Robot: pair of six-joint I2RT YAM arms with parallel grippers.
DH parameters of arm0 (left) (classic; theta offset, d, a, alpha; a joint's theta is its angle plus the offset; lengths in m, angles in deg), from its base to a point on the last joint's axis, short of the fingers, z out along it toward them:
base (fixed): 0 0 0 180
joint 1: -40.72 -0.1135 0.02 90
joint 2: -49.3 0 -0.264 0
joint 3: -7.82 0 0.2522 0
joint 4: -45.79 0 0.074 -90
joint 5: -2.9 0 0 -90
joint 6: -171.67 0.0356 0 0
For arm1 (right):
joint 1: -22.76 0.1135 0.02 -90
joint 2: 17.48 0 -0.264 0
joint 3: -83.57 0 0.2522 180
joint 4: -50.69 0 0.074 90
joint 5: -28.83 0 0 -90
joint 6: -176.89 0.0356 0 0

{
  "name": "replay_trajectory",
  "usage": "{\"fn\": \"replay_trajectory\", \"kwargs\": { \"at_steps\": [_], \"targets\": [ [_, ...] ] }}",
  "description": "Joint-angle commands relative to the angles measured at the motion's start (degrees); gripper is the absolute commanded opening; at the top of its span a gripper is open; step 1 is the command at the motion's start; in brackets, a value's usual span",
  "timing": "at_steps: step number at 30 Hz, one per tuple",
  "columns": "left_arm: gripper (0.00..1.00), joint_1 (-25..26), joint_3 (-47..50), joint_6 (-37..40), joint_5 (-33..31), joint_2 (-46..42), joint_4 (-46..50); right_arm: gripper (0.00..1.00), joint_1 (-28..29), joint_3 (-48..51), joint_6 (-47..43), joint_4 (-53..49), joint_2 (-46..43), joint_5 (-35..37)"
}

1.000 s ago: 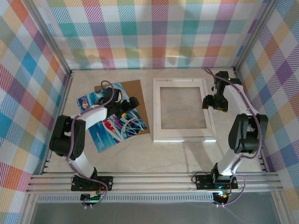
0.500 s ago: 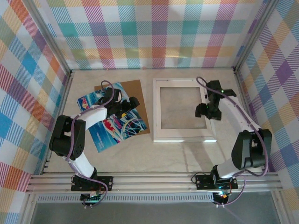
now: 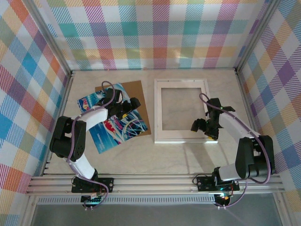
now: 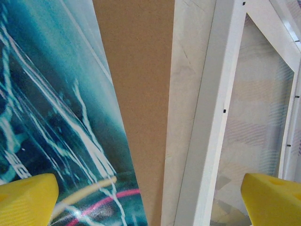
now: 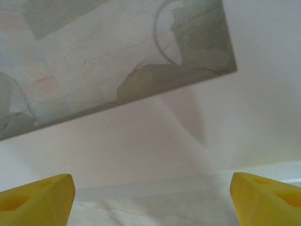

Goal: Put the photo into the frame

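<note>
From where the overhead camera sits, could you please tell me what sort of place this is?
Probably a robot test booth: pastel checked cloth walls enclose a pale marbled tabletop, and the black-and-white left arm and right arm are bolted to a silver aluminium rail.

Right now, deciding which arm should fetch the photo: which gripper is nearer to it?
Left. The left gripper hangs just above the photo, near its right side; the right gripper is across the table, over the frame, at its near right corner.

Layout: photo (image 3: 129,126) lies on backing board (image 3: 136,89) (partly overhanging it), left of frame (image 3: 157,113); all flat on table (image 3: 188,157).
</note>
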Motion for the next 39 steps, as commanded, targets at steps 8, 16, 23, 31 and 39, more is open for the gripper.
{"fn": "replay_trajectory", "kwargs": {
  "at_steps": [8, 16, 23, 31, 39],
  "targets": [
    [1.00, 0.19, 0.58, 0.67, 0.52, -0.62, -0.55, 0.86, 0.34, 1.66, 2.74, 7.24, 2.51, -1.84],
    [1.00, 0.19, 1.43, 0.87, -0.10, -2.07, 0.04, 0.86, 0.28, -0.53, 2.65, 11.65, 3.82, -1.40],
    [1.00, 0.19, 1.76, 1.02, -0.39, -2.65, 0.07, 0.86, 0.33, 0.22, 2.23, 13.73, -0.22, 0.22],
    [1.00, 0.19, 1.31, 0.62, 0.39, -2.15, -0.02, 0.85, 0.67, -2.99, -0.14, 14.61, -1.15, -0.76],
    [1.00, 0.19, 1.47, 0.78, 0.05, -2.40, -0.09, 0.84, 8.07, 2.45, 6.14, 9.54, -5.47, -1.13]
  ]
}}
